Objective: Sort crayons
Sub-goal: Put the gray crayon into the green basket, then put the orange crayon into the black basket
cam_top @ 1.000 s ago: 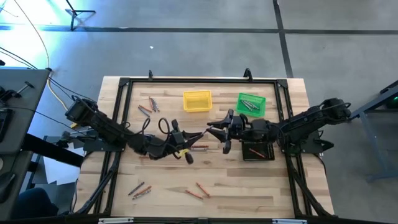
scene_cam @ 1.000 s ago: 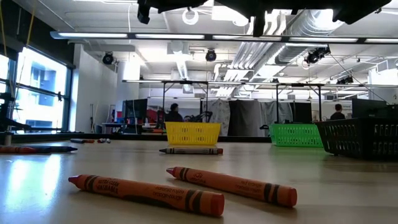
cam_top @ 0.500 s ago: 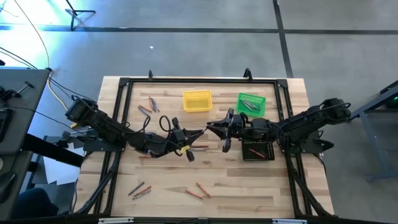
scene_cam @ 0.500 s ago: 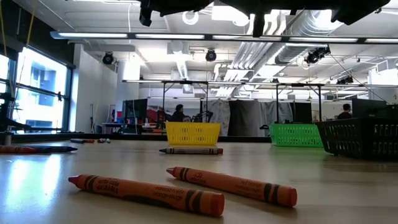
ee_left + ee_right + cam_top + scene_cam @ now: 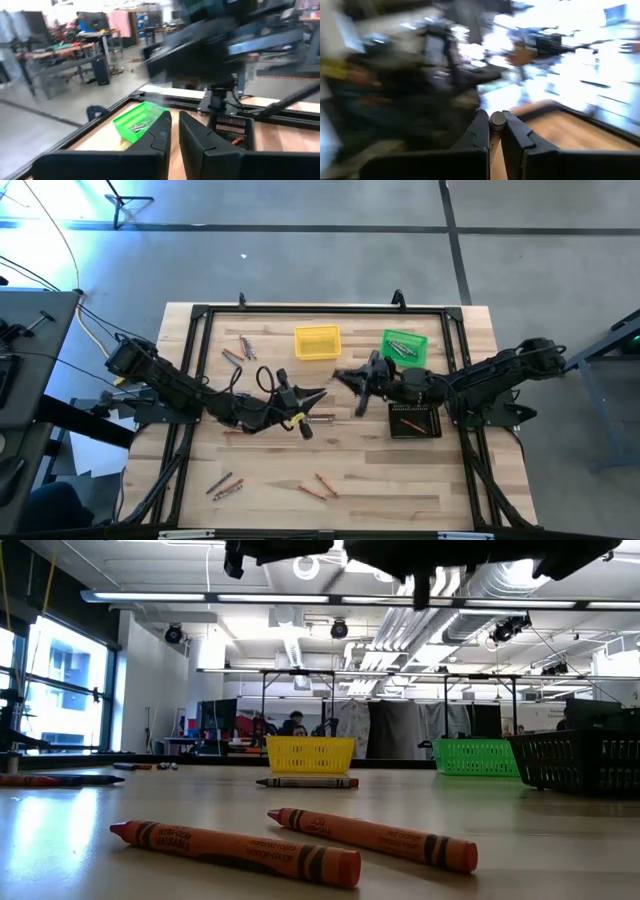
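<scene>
Meeting above the middle of the wooden table, the two dark arms face each other tip to tip. The right end effector is clamped on a crayon whose round end shows between its fingers in the right wrist view; in the high view that end effector hangs just beside the green bin. The left end effector stands with its fingers a narrow gap apart and nothing between them in the left wrist view.

A yellow bin sits beside the green one near the far edge, and a black bin lies under the right arm, with an orange-red crayon visible in it. Grey sticks lie in the green bin.

Loose crayons lie scattered: a small group left of the yellow bin, a pair near the front left, and two orange-red ones at front centre. The low view shows that orange-red pair close up, with dark-banded paper wrappers, and a dark crayon farther back, before the yellow bin.
</scene>
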Robot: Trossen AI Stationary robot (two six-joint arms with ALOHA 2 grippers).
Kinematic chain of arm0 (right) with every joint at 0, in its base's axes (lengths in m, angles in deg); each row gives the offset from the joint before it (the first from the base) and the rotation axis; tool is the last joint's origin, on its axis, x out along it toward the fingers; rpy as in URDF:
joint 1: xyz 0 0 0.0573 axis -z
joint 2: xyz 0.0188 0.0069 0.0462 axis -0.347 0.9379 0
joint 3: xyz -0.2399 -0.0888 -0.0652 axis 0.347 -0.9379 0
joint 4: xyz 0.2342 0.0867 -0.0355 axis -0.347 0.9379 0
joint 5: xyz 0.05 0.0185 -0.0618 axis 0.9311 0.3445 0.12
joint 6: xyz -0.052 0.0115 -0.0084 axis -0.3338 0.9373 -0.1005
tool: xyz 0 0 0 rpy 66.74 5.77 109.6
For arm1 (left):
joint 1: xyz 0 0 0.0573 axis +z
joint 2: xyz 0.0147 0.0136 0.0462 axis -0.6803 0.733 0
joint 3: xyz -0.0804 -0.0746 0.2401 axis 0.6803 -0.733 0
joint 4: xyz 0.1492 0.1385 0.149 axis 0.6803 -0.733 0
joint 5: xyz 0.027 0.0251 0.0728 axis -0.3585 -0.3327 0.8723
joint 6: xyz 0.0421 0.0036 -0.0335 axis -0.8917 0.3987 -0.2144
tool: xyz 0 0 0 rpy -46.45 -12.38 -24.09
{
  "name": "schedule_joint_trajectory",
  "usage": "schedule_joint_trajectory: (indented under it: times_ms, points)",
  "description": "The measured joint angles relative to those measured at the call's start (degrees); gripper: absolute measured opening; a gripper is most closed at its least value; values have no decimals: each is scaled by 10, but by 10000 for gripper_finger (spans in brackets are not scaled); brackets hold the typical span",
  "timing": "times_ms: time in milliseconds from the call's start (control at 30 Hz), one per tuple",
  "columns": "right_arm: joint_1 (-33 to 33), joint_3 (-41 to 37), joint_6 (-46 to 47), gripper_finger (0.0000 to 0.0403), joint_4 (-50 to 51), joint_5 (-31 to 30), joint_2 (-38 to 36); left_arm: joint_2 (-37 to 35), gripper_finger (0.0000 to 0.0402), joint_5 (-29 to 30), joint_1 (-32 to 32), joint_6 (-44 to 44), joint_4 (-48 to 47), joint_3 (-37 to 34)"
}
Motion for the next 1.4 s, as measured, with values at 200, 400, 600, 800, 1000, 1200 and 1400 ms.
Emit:
schedule_joint_trajectory:
  times_ms: [200, 400, 600, 800, 1000, 1200, 1400]
  points:
    - [79, 0, 26, 5, 257, -79, -91, 0, 68, 0, -2, -20, -3, 0]
    - [216, 0, 144, 4, 619, -58, -193, 0, 85, 0, -3, -6, -23, 0]
    - [302, 0, 181, 4, 782, -55, -187, 0, 79, -2, -2, 10, -23, 0]
    - [348, 0, 151, 4, 764, -56, -157, 0, 76, -2, -2, 11, -24, 0]
    - [364, 0, 150, 31, 771, -7, -119, 0, 76, -2, -2, 11, -48, 0]
    - [363, 2, 135, 113, 769, 1, -125, 0, 81, -2, -2, 47, -124, 0]
    - [356, 44, 135, 146, 771, 78, -165, 0, 81, -47, 3, 102, -231, 0]
